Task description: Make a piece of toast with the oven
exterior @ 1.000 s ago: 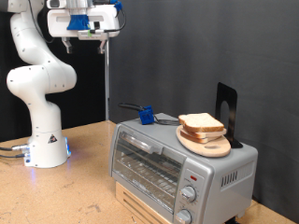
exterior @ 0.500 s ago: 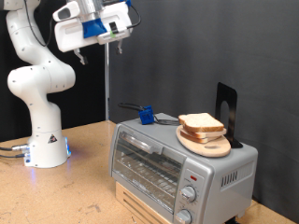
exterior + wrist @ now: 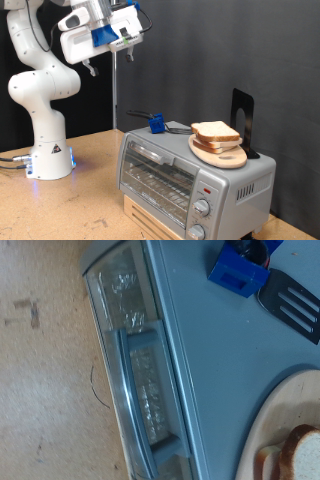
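Note:
The pieces of toast (image 3: 215, 132) lie on a round wooden board (image 3: 222, 153) on top of the silver oven (image 3: 190, 175). The oven's glass door (image 3: 152, 178) is closed. My gripper (image 3: 108, 58) is high above the table at the exterior view's top left, well apart from the oven, tilted, open and empty. The wrist view looks down on the oven's top (image 3: 215, 360) and its closed door with handle (image 3: 140, 380). The board (image 3: 285, 425) and the toast (image 3: 295, 458) sit at that frame's corner. My fingers do not show there.
A blue block (image 3: 156, 124) and a black spatula (image 3: 140, 115) lie on the oven's top, also in the wrist view (image 3: 238, 268). A black stand (image 3: 243, 120) rises behind the board. The oven rests on a wooden crate (image 3: 150, 218). The arm's base (image 3: 50, 160) stands at the left.
The hand has swung toward the exterior view's right and tilted, dropping slightly. The toast, board and oven have not moved.

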Robot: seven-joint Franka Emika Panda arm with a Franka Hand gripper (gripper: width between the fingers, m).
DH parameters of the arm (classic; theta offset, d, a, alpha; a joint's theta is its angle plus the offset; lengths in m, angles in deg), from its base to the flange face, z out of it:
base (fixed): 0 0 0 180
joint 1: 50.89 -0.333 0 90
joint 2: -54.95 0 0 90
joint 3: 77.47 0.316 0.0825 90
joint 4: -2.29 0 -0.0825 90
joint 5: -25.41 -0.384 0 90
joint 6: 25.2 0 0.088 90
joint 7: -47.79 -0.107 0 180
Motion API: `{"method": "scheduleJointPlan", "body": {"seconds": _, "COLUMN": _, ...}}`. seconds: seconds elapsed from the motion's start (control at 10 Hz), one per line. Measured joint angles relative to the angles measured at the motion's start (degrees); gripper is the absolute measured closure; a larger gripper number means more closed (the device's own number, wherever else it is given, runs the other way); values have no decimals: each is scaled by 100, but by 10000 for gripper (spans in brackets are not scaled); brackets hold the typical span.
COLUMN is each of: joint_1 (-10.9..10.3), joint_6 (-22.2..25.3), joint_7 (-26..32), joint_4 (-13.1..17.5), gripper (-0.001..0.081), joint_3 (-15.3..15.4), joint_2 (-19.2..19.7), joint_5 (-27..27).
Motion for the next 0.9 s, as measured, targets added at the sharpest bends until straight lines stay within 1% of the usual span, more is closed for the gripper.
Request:
{"method": "scheduleJointPlan", "body": {"seconds": 0.1, "joint_1": -16, "joint_6": -309, "joint_7": 305, "joint_4": -114, "gripper": -3, "joint_3": -33, "joint_2": 48, "joint_5": -47}}
{"method": "scheduleJointPlan", "body": {"seconds": 0.2, "joint_1": -18, "joint_6": -574, "joint_7": 460, "joint_4": -234, "gripper": -3, "joint_3": -41, "joint_2": 115, "joint_5": -57}}
{"method": "scheduleJointPlan", "body": {"seconds": 0.5, "joint_1": -18, "joint_6": -1195, "joint_7": 680, "joint_4": -503, "gripper": -3, "joint_3": -42, "joint_2": 470, "joint_5": -56}}
{"method": "scheduleJointPlan", "body": {"seconds": 0.8, "joint_1": -31, "joint_6": -1702, "joint_7": 718, "joint_4": -682, "gripper": -3, "joint_3": -39, "joint_2": 695, "joint_5": -138}}
{"method": "scheduleJointPlan", "body": {"seconds": 0.9, "joint_1": -30, "joint_6": -1689, "joint_7": 718, "joint_4": -682, "gripper": -3, "joint_3": -39, "joint_2": 695, "joint_5": -134}}
